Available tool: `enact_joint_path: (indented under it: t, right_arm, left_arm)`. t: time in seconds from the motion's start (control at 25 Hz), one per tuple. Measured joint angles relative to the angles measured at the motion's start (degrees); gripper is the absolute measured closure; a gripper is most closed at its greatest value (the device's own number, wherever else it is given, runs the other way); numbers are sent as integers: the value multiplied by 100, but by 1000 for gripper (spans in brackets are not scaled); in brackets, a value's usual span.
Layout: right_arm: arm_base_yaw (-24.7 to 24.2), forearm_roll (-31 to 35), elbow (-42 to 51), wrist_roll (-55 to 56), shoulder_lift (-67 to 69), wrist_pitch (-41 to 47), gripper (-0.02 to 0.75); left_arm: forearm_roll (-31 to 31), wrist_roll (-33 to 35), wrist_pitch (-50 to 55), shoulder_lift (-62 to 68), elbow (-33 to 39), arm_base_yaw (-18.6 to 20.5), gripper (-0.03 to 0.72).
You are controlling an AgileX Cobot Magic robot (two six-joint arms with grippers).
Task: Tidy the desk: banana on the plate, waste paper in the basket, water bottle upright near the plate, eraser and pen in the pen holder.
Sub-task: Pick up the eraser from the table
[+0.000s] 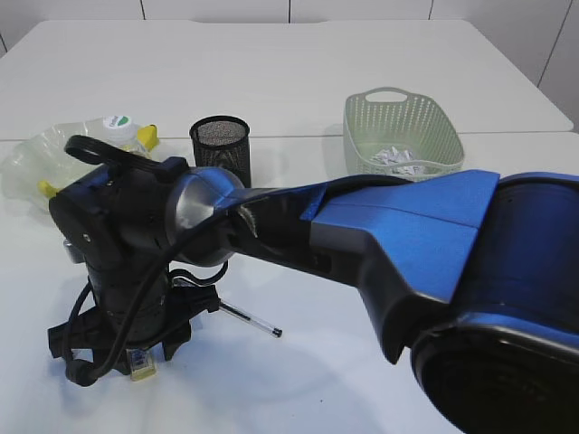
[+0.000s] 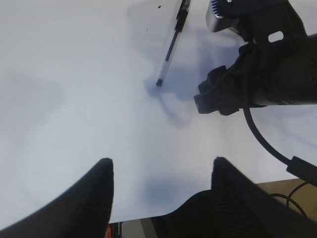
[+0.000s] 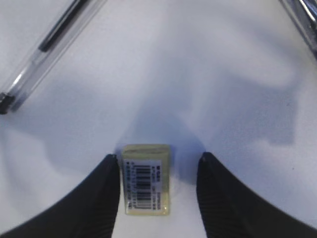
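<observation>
My right gripper [image 1: 127, 351] reaches across to the front left and points down at the table. It is open [image 3: 157, 156] and straddles a small yellowish eraser [image 3: 146, 185] with a barcode label. The left finger touches the eraser and the right finger stands apart. The eraser also shows in the exterior view [image 1: 141, 365]. A clear pen [image 1: 250, 320] lies just right of it, and shows in the right wrist view [image 3: 47, 47] and the left wrist view [image 2: 171, 47]. My left gripper [image 2: 162, 161] is open and empty above the table's front edge.
A black mesh pen holder [image 1: 220, 146] stands behind my right arm. A pale green basket [image 1: 403, 113] with crumpled paper [image 1: 395, 156] is at the back right. At the back left are a clear plate [image 1: 23, 163], a banana [image 1: 147, 136] and a bottle cap [image 1: 118, 123], partly hidden.
</observation>
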Motion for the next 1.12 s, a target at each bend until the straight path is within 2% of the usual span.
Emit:
enact_joint_path:
  t: [0.16,0.28,0.4,0.64,0.84,1.12]
  right_arm:
    - [0,0,0,2,2,0,447]
    - [0,0,0,12,12,0,534]
    - [0,0,0,12,12,0,571]
    - [0,0,-163,-169,57,156,594]
    - [0,-12,-307,-678,71,585,594]
    - [0,-61,-320,-1529,19,653,594]
  left_arm:
    - [0,0,0,0,0,0,243]
    - [0,0,0,0,0,0,243]
    - [0,0,-7,0,0,0,244]
    - [0,0,-7,0,0,0,244]
    - [0,0,-7,0,0,0,244]
    - [0,0,-7,0,0,0,244]
